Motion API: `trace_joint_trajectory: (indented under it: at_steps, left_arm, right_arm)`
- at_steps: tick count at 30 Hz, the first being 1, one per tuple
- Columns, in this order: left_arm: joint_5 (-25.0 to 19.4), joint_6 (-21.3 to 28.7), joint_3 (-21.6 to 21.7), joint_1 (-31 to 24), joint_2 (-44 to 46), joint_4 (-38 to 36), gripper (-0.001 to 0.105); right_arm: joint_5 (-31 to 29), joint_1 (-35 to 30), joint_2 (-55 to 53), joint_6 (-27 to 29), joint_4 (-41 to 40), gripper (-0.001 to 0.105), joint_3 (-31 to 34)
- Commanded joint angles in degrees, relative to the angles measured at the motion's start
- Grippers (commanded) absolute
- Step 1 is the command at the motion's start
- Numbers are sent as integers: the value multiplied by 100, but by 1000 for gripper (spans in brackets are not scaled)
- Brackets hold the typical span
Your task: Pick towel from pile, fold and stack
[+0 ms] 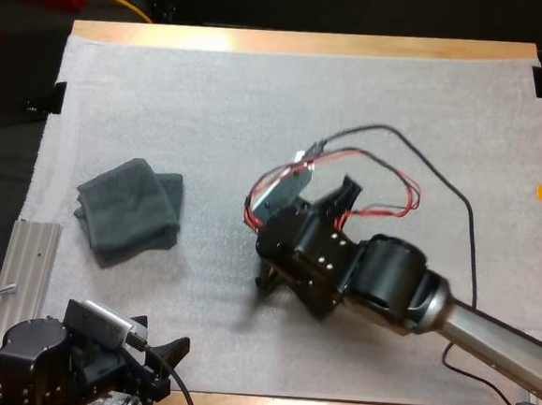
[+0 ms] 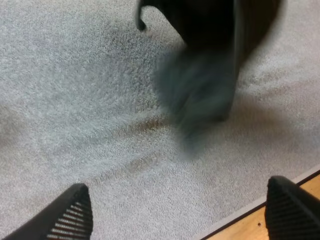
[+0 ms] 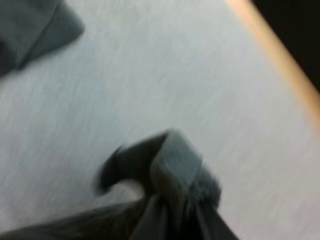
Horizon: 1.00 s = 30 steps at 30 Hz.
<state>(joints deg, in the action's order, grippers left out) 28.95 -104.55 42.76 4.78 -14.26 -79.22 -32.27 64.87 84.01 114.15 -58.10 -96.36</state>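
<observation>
While the left pincer sits high over the near edge of the white mat, its two fingers wide apart with nothing between them, the right pincer is clamped on a dark grey-green towel. Its fingers press a bunched, soft-edged fold of the cloth from both sides. From the left wrist view this towel hangs beneath the right pincer as a narrow, blurred drape over the middle of the mat; whether its lower end touches the mat cannot be told. A second, folded towel of the same colour lies flat on the left part of the mat, a rough rectangle with layered edges, well apart from both pincers. The wooden bench shows beyond the mat.
</observation>
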Motion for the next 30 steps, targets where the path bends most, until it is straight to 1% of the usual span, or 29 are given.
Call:
trace_joint_trajectory:
  at_steps: [1, 3, 6, 12, 17, 20, 26, 30]
  left_arm:
    - [35, 9, 43, 24, -2, 27, 69]
    - [41, 9, 43, 24, -2, 27, 69]
    - [41, 9, 43, 24, -2, 27, 69]
    - [41, 9, 43, 24, -2, 27, 69]
    - [41, 9, 43, 24, -2, 27, 69]
    - [41, 9, 43, 24, -2, 27, 69]
    - [41, 9, 43, 24, -2, 27, 69]
    - [41, 9, 43, 24, -2, 39, 69]
  right_arm:
    - [-269, -3, -49, 320, -61, 1, -266]
    - [-565, -8, -49, 651, -61, 1, -623]
    - [-738, -92, -49, 914, -61, 1, -1069]
    - [-750, -352, -49, 1064, -65, 1, -1649]
    - [-725, -394, -49, 1064, -128, 1, -1752]
    - [-496, -394, -49, 1013, -312, 1, -1752]
    - [-239, -394, -49, 654, -896, 1, -1752]
    - [500, -394, -49, 266, -1287, 1, -1673]
